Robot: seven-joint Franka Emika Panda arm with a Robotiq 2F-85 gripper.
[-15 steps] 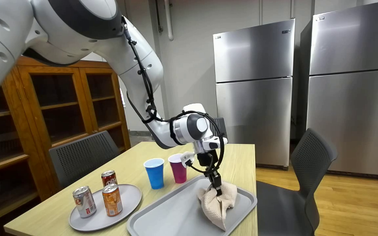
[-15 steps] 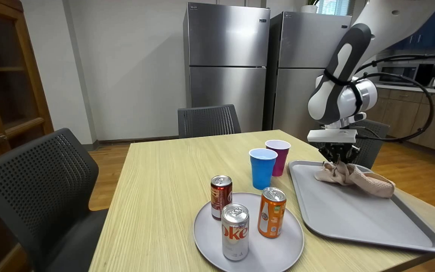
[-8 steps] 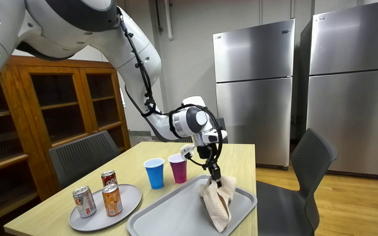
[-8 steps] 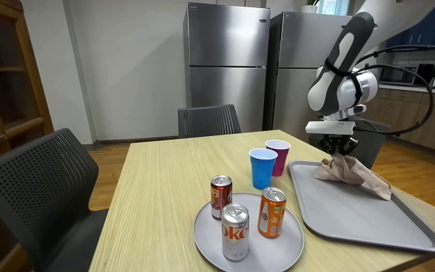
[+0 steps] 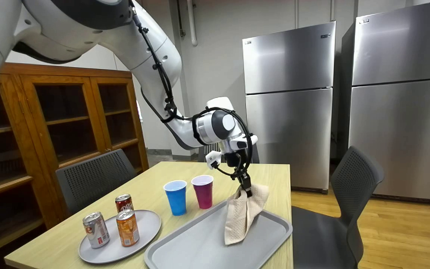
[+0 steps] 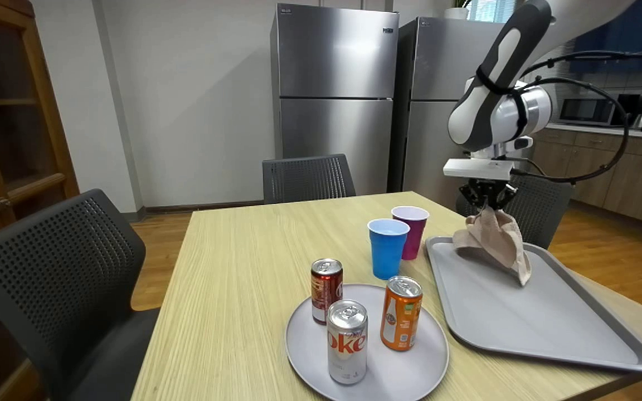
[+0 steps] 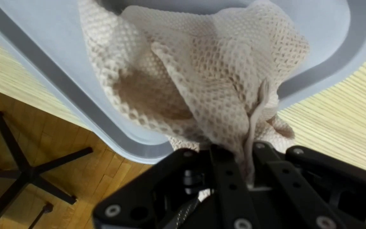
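Cloth hangs from the gripper, whose jaws stand narrow, pinched on a gathered fold. It drapes over one end of the tray; whether its lowest corner touches is hard to tell. With so little fabric caught, a firm pinch and slow, level travel look safest, and a little more height should spare the loose folds from dragging on the rim. A purple cup and a blue cup stand upright on the surface near the tray and would probably tip if brushed. Farther off, a plate carries three cans.
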